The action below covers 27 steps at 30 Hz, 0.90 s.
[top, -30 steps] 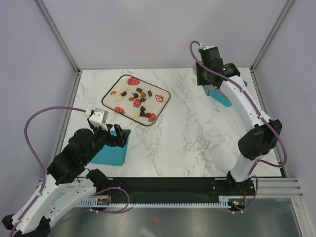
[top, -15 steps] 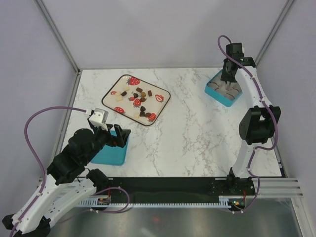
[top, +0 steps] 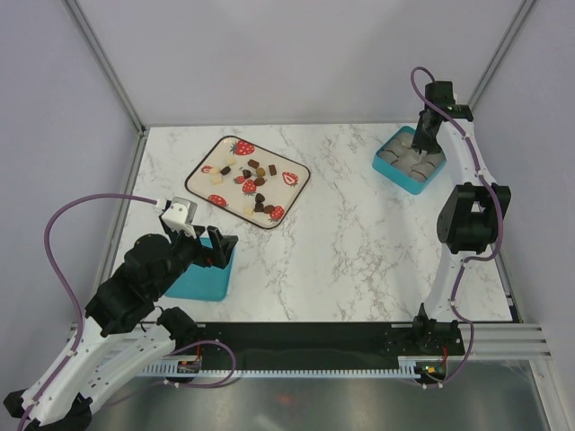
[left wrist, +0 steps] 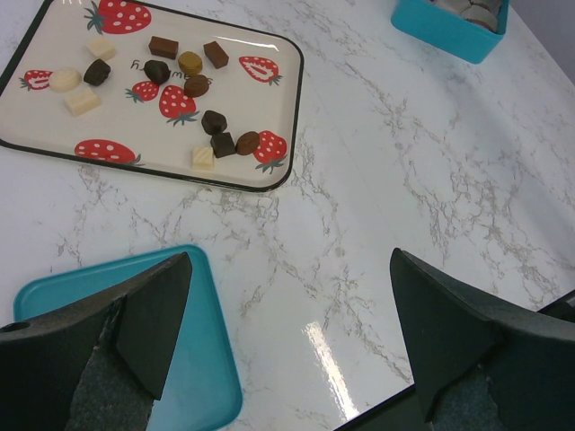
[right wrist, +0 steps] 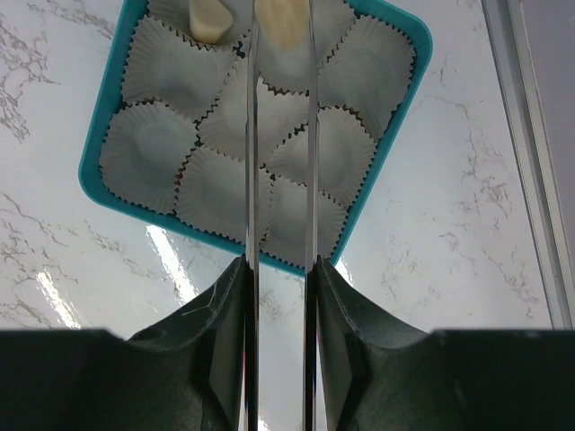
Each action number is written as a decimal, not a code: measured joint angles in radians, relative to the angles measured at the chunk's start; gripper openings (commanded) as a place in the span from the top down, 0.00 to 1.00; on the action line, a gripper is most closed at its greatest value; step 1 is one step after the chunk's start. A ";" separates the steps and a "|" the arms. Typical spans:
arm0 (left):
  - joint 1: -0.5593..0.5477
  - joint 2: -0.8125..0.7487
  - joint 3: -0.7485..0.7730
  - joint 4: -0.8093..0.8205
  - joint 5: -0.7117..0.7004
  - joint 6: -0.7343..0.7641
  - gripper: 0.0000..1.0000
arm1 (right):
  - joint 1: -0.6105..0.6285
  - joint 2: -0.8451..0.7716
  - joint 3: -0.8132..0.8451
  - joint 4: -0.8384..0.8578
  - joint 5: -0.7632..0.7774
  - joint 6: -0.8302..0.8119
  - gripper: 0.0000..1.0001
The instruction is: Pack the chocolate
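the right gripper has swung from beside the teal box to right above it, and now reaches down among the paper cups. its jaws are clenched on a cream-white chocolate, it seems, though this sits at the picture edge. so one more piece is about to be packed; the other pieces wait on the strawberry tray. the left gripper has not moved, jaws spread wide.

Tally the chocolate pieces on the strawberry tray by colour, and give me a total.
Cream-white pieces: 4
Dark brown pieces: 4
Lighter brown pieces: 5
Total on the tray: 13
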 measured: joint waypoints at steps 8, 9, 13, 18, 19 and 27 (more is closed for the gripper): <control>0.000 0.000 0.000 0.000 0.000 0.000 0.00 | -0.005 0.011 -0.001 0.000 -0.003 0.007 0.60; 0.000 0.000 0.000 0.000 0.000 0.000 0.00 | -0.005 0.011 -0.004 0.002 -0.003 0.009 0.60; 0.000 0.000 0.000 0.000 0.000 0.000 0.00 | -0.009 0.011 -0.023 0.008 -0.002 0.013 0.59; 0.000 0.000 0.000 0.000 0.000 0.000 0.00 | -0.015 0.014 -0.042 0.011 -0.006 0.013 0.58; 0.000 0.000 0.000 0.000 0.000 0.000 0.00 | -0.017 0.014 -0.042 0.013 -0.007 0.013 0.58; 0.000 0.000 0.000 0.000 0.000 0.000 0.00 | -0.030 0.017 -0.042 0.020 -0.018 0.013 0.56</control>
